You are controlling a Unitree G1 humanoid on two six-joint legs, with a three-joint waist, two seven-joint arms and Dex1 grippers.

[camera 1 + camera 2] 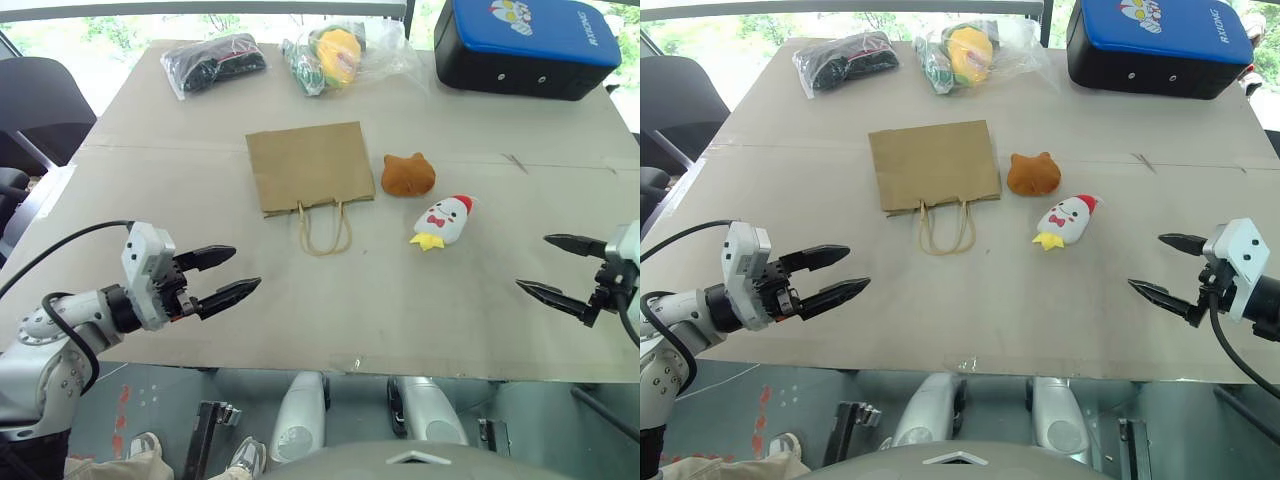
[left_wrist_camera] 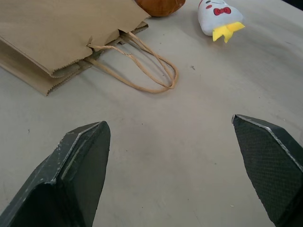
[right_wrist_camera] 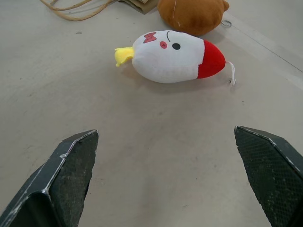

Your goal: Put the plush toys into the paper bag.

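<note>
Head views: paper bag (image 1: 310, 166) lies flat mid-counter (image 1: 300, 300), handles toward the robot. Cat head plush (image 1: 407, 174) sits just right of the bag; white chick plush (image 1: 442, 221) lies near it, further right and nearer the robot. Left end effector (image 1: 222, 276) and right end effector (image 1: 562, 268) hover near the counter's front edge, well apart from the bag, fingers spread, empty.

Left wrist view: fingers (image 2: 75, 165) apart; bag handles (image 2: 142, 66) ahead.

Right wrist view: fingers (image 3: 66, 175) apart; chick on its side, cat head close behind it.
</note>
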